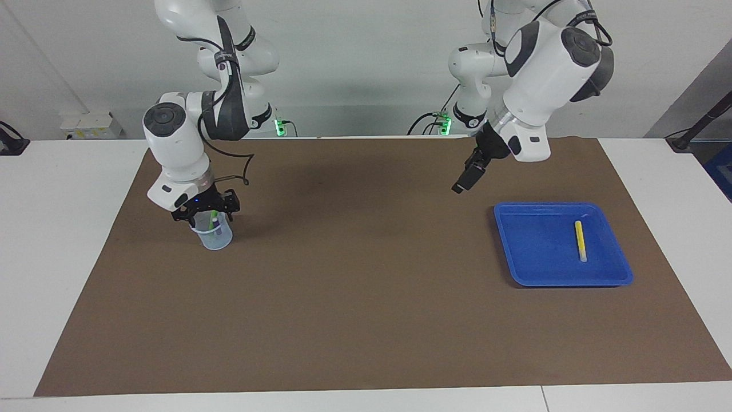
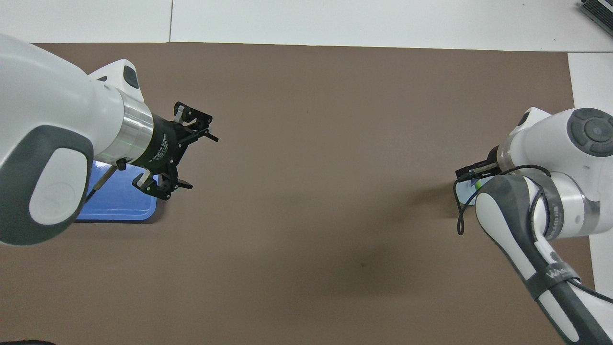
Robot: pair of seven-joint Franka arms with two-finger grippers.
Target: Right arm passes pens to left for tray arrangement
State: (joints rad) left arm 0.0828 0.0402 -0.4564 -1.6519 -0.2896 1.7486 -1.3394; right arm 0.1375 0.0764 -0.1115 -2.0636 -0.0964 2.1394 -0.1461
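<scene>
A yellow pen lies in the blue tray at the left arm's end of the table. The overhead view shows only a corner of the tray past the arm. My left gripper hangs open and empty in the air over the brown mat beside the tray; its spread fingers show from above. A green pen and a purple one stand in a clear cup at the right arm's end. My right gripper sits at the cup's mouth, open, with the green pen's top between its fingers.
A brown mat covers most of the white table. The right arm's elbow and cable hide most of the cup from above.
</scene>
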